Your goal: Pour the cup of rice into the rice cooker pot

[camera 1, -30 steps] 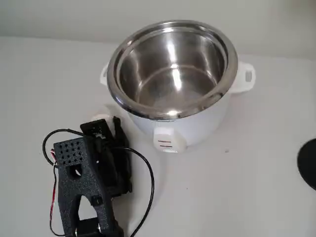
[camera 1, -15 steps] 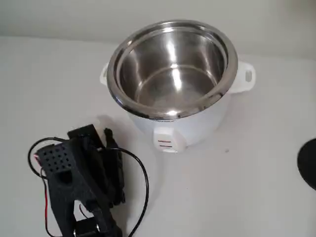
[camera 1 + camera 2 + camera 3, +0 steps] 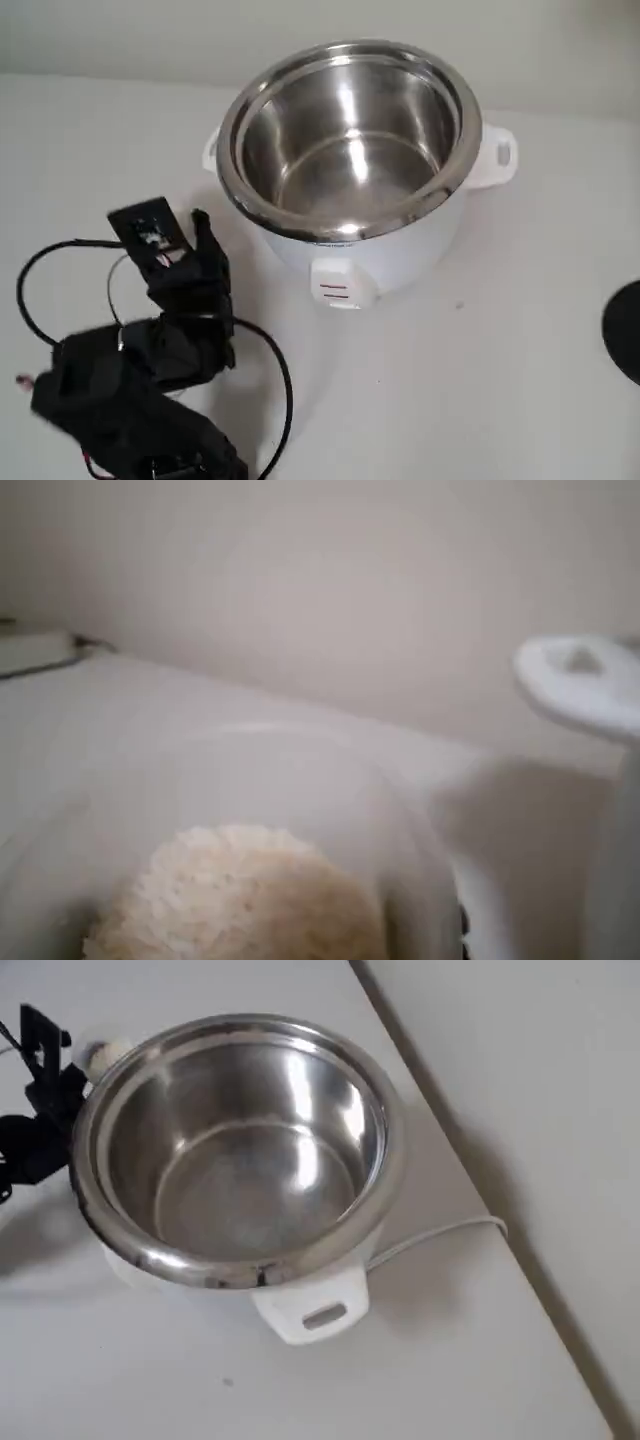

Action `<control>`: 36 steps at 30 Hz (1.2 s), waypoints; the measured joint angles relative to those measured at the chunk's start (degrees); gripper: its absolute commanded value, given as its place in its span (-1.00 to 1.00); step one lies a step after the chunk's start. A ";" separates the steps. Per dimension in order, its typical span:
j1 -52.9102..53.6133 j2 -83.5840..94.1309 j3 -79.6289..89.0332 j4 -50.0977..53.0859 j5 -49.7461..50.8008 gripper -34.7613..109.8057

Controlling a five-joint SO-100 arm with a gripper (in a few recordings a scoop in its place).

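Black arm (image 3: 150, 380) sits upper-left in the fixed view, blurred, cables looping off it onto the white tabletop (image 3: 480, 380). Gripper (image 3: 175, 255) points up toward the rice cooker pot (image 3: 350, 130), just beside its left flank, tho contact can't be judged. Pot's shiny steel, wide rolled rim, set in a white cooker body w/ side handles; inside looks bare metal, just reflections. Wrist view: the cup (image 3: 380, 810) is right up against the lens, translucent, soft-focus wall curving across the lower frame, and the rice (image 3: 240, 900) shows thru it as a pale grainy mound at the bottom. So rice is in the cup, cup is at the gripper end, left of the pot. White handle (image 3: 585, 685) of the cooker pokes in at right of that view, near the cup but apart. Overhead view: pot (image 3: 240, 1140) takes the middle, gripper (image 3: 45, 1070) at the far left edge by the rim, a small pale round bit (image 3: 100, 1055) beside it, prob the cup, too small to be sure. White power cord (image 3: 440, 1235) trails off the cooker's right side. Gripper fingers themselves are too blurred and dark to read, so can't tell if it's clamped or spread.
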 measured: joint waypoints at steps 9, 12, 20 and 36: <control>2.11 16.79 -9.76 25.75 2.11 -0.33; 4.13 19.51 -14.15 32.61 4.04 -0.33; 8.79 25.14 -23.03 45.70 9.58 -0.33; 18.98 26.46 -42.80 64.25 27.60 -0.33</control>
